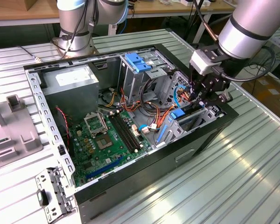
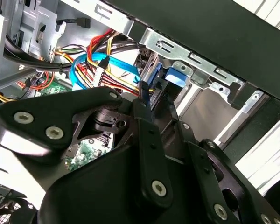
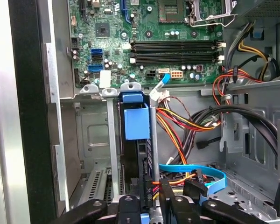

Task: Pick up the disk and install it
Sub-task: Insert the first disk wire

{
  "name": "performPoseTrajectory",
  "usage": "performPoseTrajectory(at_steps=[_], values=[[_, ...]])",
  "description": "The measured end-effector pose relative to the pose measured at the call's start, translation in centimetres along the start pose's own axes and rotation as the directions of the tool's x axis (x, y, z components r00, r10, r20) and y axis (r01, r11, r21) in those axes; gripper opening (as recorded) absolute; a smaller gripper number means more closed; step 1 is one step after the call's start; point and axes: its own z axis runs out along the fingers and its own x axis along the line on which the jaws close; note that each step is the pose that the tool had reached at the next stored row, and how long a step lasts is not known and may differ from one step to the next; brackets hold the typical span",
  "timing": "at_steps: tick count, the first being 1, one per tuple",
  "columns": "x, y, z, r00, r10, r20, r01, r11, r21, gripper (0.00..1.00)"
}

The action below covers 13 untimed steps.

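bright blue plastic on the disk (image 3: 136, 122), bare dull metal bay (image 3: 91, 135), matt black fingers (image 3: 151, 205)

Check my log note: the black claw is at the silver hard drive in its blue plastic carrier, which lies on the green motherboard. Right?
No. The first wrist view shows the silver hard drive in its blue plastic carrier standing on edge in the grey metal drive bay, not on the green motherboard. The black claw is at it.

A ribbed metal table (image 1: 252, 163) carries the open computer case (image 1: 144, 163); a grey fixture (image 1: 14, 135) sits beside the case; a loose bracket (image 1: 53, 193) lies at the case's corner.
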Motion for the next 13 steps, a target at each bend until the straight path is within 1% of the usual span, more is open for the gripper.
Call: performPoseTrajectory(at_steps=[1, 3, 5, 6, 7, 9, 11, 13], values=[[-0.02, -0.01, -0.26, 1.0, 0.0, -0.0002, 0.0, 1.0, 0.0, 0.31], [-0.1, -0.04, -1.04, 1.0, 0.0, 0.0, 0.0, 1.0, 0.0, 0.31], [-0.18, -0.07, -1.68, 1.0, 0.0, 0.0, 0.0, 1.0, 0.0, 0.31], [-0.21, -0.07, -1.71, 1.0, 0.0, 0.0003, 0.0, 1.0, 0.0, 0.29], [-0.21, -0.07, -1.71, 1.0, 0.0, 0.0002, 0.0, 1.0, -0.0003, 0.22], [-0.2, -0.15, -1.5, 1.0, 0.0, 0.0005, 0.0, 1.0, -0.0038, 0.11], [-0.18, -0.37, -1.12, 1.0, 0.001, 0.0, -0.001, 0.9999, -0.011, 0.11], [-0.17, -0.63, -0.87, 1.0, 0.002, -0.0001, -0.002, 0.9998, -0.0173, 0.11]])
